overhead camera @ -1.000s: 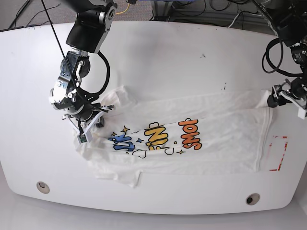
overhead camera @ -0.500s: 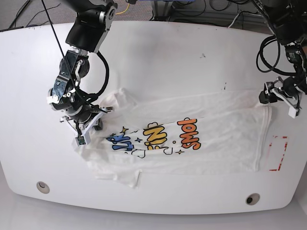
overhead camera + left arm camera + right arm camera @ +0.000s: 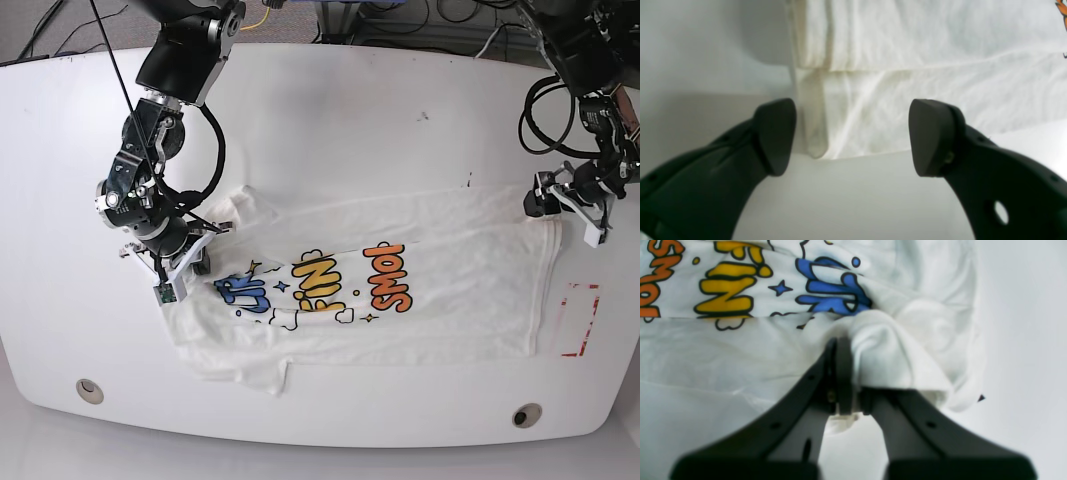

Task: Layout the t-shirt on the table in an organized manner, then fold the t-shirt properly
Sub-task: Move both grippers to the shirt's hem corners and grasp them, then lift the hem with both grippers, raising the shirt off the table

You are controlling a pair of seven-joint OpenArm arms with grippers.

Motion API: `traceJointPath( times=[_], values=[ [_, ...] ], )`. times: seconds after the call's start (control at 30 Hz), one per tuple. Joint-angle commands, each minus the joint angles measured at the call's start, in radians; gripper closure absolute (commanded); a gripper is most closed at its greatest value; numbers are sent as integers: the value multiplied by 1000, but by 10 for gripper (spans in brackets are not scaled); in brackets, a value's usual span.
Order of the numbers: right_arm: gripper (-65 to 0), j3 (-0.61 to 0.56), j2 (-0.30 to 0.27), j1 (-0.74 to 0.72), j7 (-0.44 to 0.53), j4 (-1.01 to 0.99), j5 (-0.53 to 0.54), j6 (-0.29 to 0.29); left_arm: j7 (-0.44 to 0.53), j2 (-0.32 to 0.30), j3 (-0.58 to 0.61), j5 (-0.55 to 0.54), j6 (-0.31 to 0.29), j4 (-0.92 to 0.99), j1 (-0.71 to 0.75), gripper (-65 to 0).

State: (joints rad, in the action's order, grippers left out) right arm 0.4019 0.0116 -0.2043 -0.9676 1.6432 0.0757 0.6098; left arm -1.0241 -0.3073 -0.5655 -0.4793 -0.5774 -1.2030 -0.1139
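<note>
On the base view's left, my right gripper [image 3: 172, 272] is pinching a bunched fold of the t-shirt [image 3: 450, 270] near its collar end, jaws closed on cloth. The shirt is lying print-up across the counter [image 3: 330, 120], mostly spread but rumpled there. At the hem corner, my left gripper [image 3: 560, 205] is hovering wide apart, holding nothing. I judge flattening unfinished, folding not begun.

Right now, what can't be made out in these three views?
- Right wrist view: the right tool, shut on the white printed cotton t-shirt, hides the pinched cloth; which part is held is unclear.
- Left wrist view: the open left tool is near the hem; contact cannot be told.
- Base view: the smooth white table is cut off by the frame edges.
</note>
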Motion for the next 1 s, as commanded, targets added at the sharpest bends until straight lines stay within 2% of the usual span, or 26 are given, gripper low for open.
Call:
traceJointPath(
  times=[0.0,0.17,0.27,0.33,0.6,0.73,0.97],
  values=[
    [-3,1,-5,-22,-3,24,11,2,-32,6,3,35,0,-1,-4,-381],
    [-3,2,-5,-22,-11,25,11,2,-32,36,3,87,0,-1,-5,-140],
    [-3,4,-5,-22,-11,30,11,2,-32,44,3,106,0,-1,-5,-43],
    [-3,4,-5,-22,-11,39,11,2,-32,49,3,109,0,-4,-5,0],
    [-3,4,-5,-22,-26,121,11,2,-38,49,0,78,-5,-70,-7,-1],
    [-3,5,-9,-30,-67,199,11,2,-38,49,2,-9,-5,-211,0,-1],
    [-3,4,-17,-56,-72,309,11,2,-38,43,25,-137,-5,-452,-36,-1]
  ],
)
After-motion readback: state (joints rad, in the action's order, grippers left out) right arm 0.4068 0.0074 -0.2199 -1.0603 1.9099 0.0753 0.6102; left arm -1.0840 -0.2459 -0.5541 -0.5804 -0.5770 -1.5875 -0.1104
